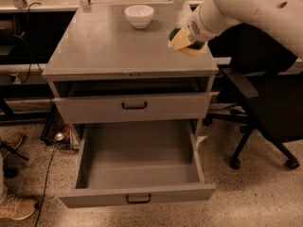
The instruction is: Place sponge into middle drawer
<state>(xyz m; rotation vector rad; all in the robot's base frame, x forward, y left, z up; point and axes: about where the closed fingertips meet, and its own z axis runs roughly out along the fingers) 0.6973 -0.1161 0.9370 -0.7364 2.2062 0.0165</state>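
The sponge (183,40), yellow foam with a dark green layer, hangs just above the right side of the grey cabinet top (109,46). My gripper (191,36) is shut on it at the end of the white arm that comes in from the upper right. The arm's end hides most of the fingers. The middle drawer (137,171), the lower of the two handled drawers, is pulled out wide and has nothing in it. Its black handle (138,198) faces me. It lies below and to the left of the sponge.
A white bowl (139,15) stands at the back of the cabinet top. The upper drawer (134,107) is almost shut. A black office chair (258,103) stands close on the right. A person's shoes (16,207) and cables (47,174) lie on the floor at left.
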